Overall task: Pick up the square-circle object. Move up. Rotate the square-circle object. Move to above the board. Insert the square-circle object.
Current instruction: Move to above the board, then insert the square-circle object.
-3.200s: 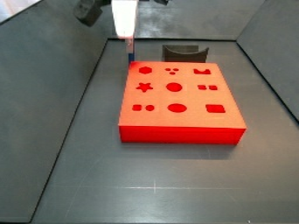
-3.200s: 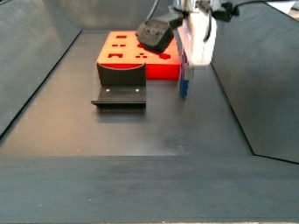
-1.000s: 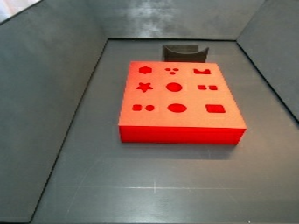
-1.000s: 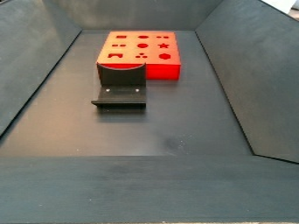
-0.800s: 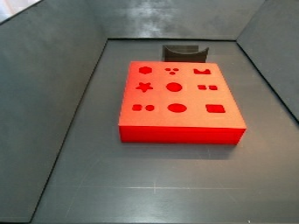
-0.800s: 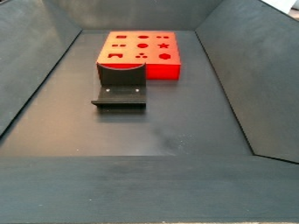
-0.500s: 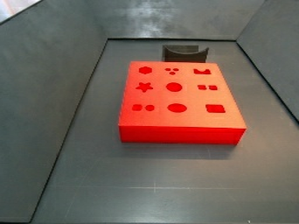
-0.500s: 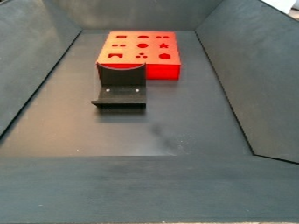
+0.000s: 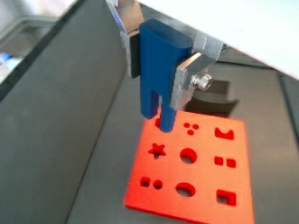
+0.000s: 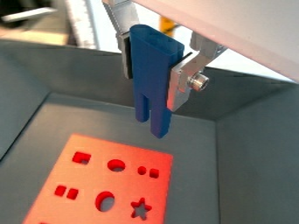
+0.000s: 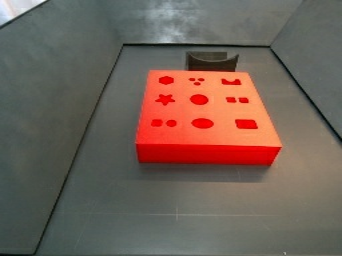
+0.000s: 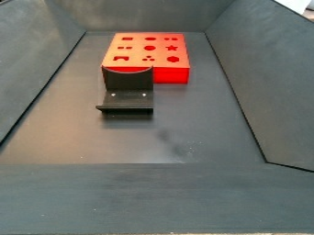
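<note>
My gripper [image 9: 156, 66] shows in both wrist views [image 10: 156, 70] and is shut on the square-circle object [image 9: 159, 74], a slim blue block whose two prongs point down [image 10: 149, 74]. It hangs high above the board [image 9: 187, 166], the red-orange slab with darker cut-out holes, which lies far below the prongs in both wrist views [image 10: 105, 179]. Both side views show the board [image 11: 205, 115] on the grey floor [image 12: 147, 57], but the gripper and the blue block are out of their view.
The fixture, a dark L-shaped bracket [image 12: 125, 95], stands on the floor against one short end of the board; it also shows in a side view [image 11: 209, 60] and a wrist view [image 9: 212, 96]. Dark sloping walls [image 11: 60, 110] enclose the floor.
Since 3.2 s ago the gripper with the blue block has left both side views, where it had stood low beside the board. Over the last second the side views are unchanged.
</note>
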